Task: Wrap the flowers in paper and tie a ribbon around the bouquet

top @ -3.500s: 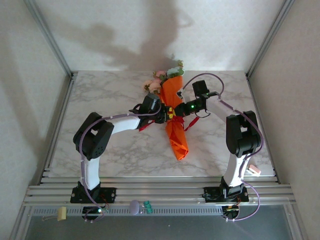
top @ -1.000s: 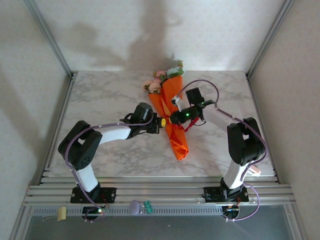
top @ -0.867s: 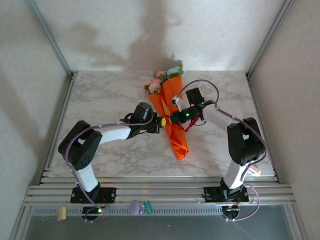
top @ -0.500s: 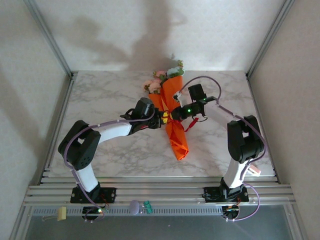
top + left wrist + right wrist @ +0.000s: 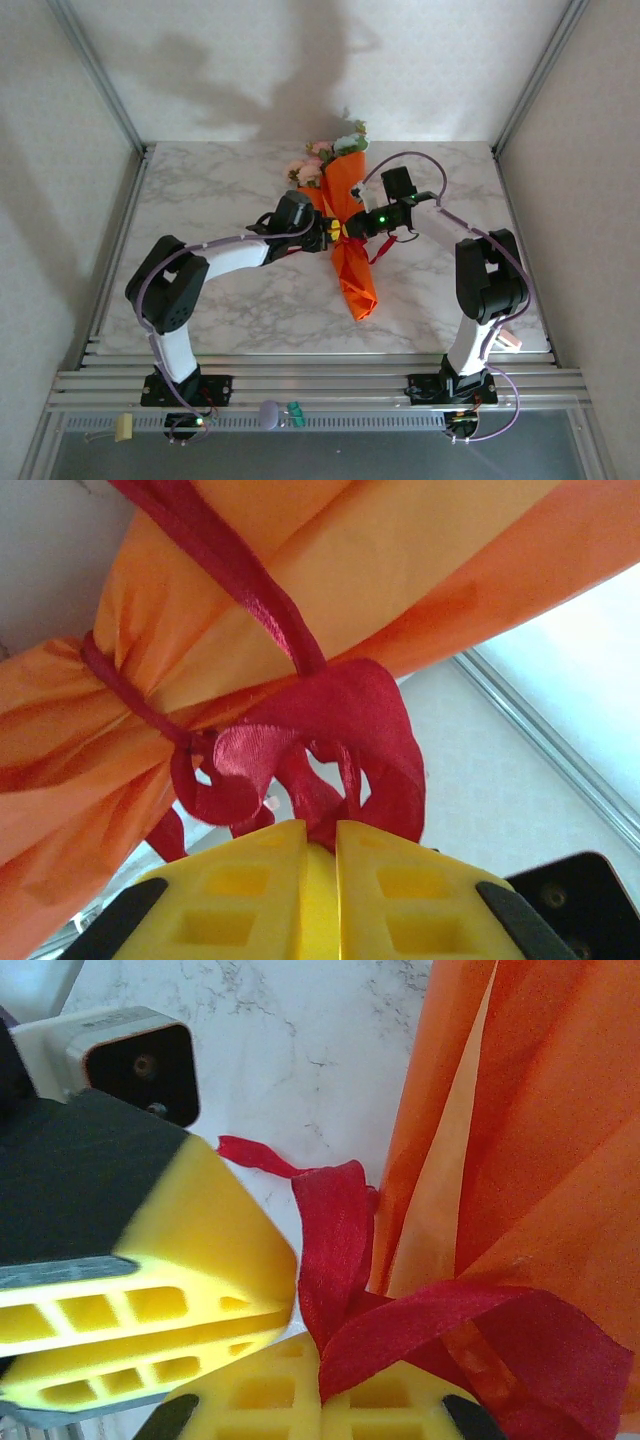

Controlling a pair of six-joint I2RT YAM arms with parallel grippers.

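Note:
The bouquet [image 5: 354, 250] lies on the marble table [image 5: 200, 200], a slim orange paper [image 5: 360, 570] cone with pink and pale flowers [image 5: 328, 158] at its far end. A red ribbon [image 5: 335, 715] circles the cone's waist and bunches into loops. My left gripper [image 5: 333, 232] reaches the waist from the left and, in the left wrist view, my left gripper [image 5: 320, 832] is shut on a ribbon fold. My right gripper [image 5: 351, 228] comes in from the right. In the right wrist view, my right gripper [image 5: 322, 1350] is shut on the ribbon [image 5: 340, 1240], close beside the other gripper's yellow fingers [image 5: 170, 1260].
A loose ribbon tail [image 5: 380, 250] trails to the right of the cone. Aluminium frame posts stand at the table's back corners. On the front rail lie a yellowish clip [image 5: 124, 428] and a small purple object [image 5: 270, 412]. A pink item [image 5: 510, 342] sits by the right arm's base.
Both grippers have shifted a little at the cone's waist, staying close together. The left jaws have closed slightly around the ribbon fold.

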